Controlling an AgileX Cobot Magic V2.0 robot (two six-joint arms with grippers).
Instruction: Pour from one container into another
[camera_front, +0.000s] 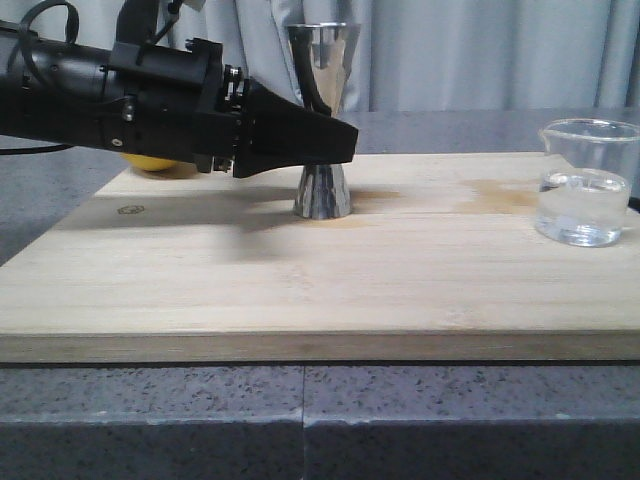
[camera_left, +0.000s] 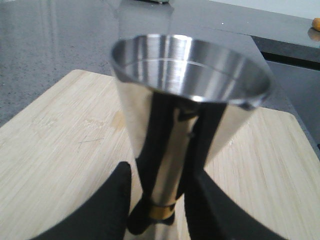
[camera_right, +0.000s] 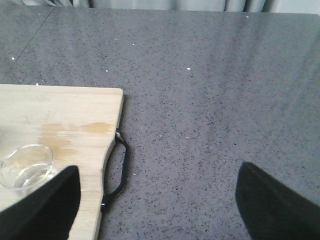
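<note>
Left gripper first: its black fingers sit on either side of the steel jigger, down at the narrow waist where the gold band shows. The wrist view has the pads close against the metal, but whether they truly press on it I cannot tell. The jigger stands upright, its foot on the wooden board, toward the far side and a little left of centre. The left arm reaches in from the left, level over the board.

Over to the right gripper: jaws spread wide, nothing between them, only grey stone table below. It hangs off the board's right edge, beside the black handle.

The glass beaker stands upright at the board's far right, well apart from the jigger, with clear liquid low inside. A damp-looking stain marks the wood just left of it. Something yellow peeks from under the left arm.
</note>
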